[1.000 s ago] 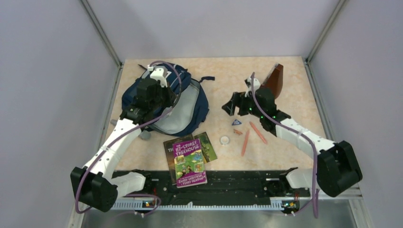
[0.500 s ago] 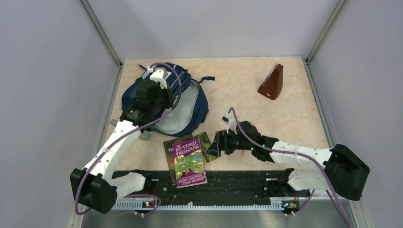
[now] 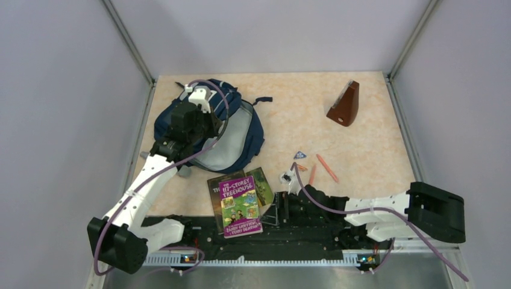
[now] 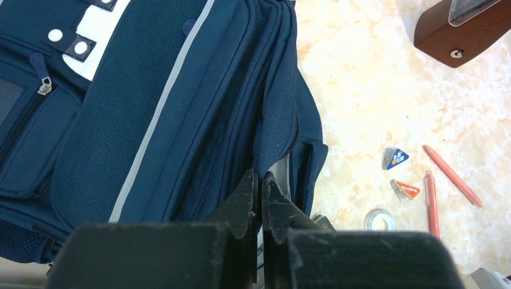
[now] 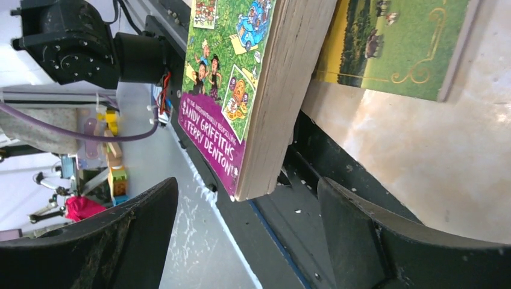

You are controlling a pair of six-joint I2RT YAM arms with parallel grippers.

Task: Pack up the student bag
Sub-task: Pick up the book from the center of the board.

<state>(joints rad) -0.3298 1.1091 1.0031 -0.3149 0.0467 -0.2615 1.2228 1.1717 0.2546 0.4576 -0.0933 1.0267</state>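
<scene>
At the near edge of the tabletop (image 3: 373, 144) lie three books. The purple paperback (image 3: 240, 206) sits on top of a green-covered one (image 3: 263, 185), and its near end juts out over the black rail (image 3: 313, 232) that carries the arm bases. The right gripper (image 5: 247, 186) lies low along that rail, just right of the books. Its jaws are spread wide, one on either side of the paperback's near right corner, and they hold nothing.

Just beyond it, toward the middle of the tabletop, is one small white tape roll (image 3: 284, 177), partly hidden by the right arm's cable. To its right are two orange-red pens, (image 3: 312, 174) and (image 3: 327, 168), lying apart at an angle. Beside them are two small triangular tags, one orange (image 3: 301, 167) and one blue (image 3: 300, 155).

The student bag (image 4: 138, 120) lies in the far left corner, its mouth gaping toward the middle so the grey lining shows. The left arm reaches across the bag's near left side and covers part of it. The left gripper (image 4: 260, 180) has its fingers pressed together, tips against the navy rim of the opening. A fold of fabric is caught between them.

One brown wedge-shaped block (image 3: 345, 105) stands alone near the far right corner, well apart from everything else.
</scene>
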